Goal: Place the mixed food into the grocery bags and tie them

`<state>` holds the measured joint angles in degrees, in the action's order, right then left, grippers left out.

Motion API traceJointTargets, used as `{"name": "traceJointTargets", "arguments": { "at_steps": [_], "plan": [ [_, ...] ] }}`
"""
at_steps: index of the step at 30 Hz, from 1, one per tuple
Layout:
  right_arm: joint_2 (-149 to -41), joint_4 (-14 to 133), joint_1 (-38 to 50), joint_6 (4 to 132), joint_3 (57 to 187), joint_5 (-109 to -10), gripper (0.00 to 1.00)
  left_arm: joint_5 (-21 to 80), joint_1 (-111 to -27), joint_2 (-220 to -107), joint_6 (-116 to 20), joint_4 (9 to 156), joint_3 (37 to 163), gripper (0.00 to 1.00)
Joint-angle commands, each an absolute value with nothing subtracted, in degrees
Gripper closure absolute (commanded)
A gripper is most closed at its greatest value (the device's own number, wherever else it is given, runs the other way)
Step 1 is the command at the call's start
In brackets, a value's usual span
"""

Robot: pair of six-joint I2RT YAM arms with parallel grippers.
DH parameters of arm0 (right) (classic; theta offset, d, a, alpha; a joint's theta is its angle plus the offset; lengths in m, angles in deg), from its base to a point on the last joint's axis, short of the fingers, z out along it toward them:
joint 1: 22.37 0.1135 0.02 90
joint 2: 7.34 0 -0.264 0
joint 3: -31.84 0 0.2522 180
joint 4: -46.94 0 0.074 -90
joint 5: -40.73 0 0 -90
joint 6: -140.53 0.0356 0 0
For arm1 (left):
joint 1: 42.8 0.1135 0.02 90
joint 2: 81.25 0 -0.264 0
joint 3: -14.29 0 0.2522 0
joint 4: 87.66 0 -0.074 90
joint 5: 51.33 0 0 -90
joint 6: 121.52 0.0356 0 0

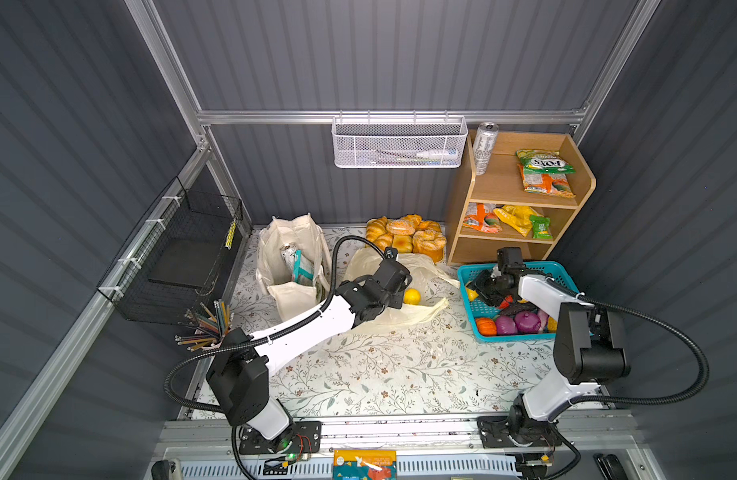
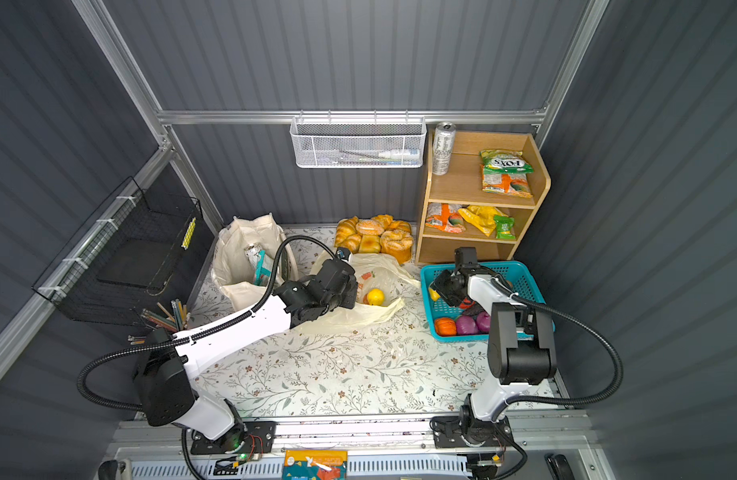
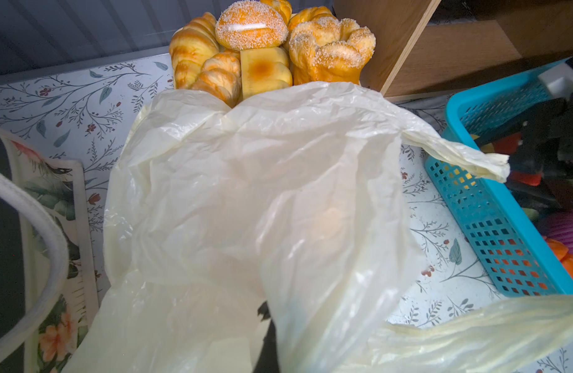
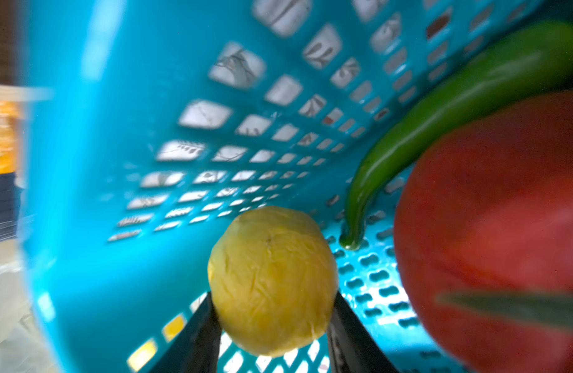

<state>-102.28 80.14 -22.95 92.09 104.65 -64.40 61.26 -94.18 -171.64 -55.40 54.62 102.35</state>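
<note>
Yellow rind sits squarely between the two dark fingers of the right hand, which press the lemon on both flanks, so I read this hand as grasping it low inside the teal basket at the right edge of the table. The step in hand looks like lifting that fruit out. Doing it well means rising straight up before swinging toward the middle, since the basket wall stands close on one side and a red toy fruit and a green chilli crowd the other; a smooth round toy could squirt free if gripped off-centre. Further in, mid-table, the left hand is clenched, apparently pinching the rim of the pale plastic bag, whose film drapes over it and hides the fingertips; it should hold the mouth wide. A second lemon lies in that bag, just beside this hand. Beyond, toward the far left corner, the canvas tote stands open with a can and a teal packet inside.
</note>
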Motion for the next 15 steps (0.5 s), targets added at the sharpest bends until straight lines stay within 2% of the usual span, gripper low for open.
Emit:
{"name": "traceJointTargets", "arguments": {
  "at_steps": [1, 6, 10, 15],
  "plan": [
    [-96.91, 79.69, -23.16, 91.91, 102.82, -64.88, 0.56, 60.95, -94.11, -171.69, -56.21, 54.59, 102.44, 1.00],
    [-86.09, 80.02, -23.16, 91.95, 99.41, -65.77, 0.56, 61.16, -94.13, -171.52, -56.07, 54.24, 102.31, 1.00],
    [-79.31, 80.73, -22.49, 92.49, 96.76, -70.37, 0.56, 61.13, -94.12, -171.60, -55.97, 54.12, 102.31, 1.00],
    [-73.35, 81.26, -16.55, 93.76, 94.58, -72.82, 0.56, 60.82, -94.13, -171.87, -56.08, 53.91, 102.23, 1.00]
  ]
}}
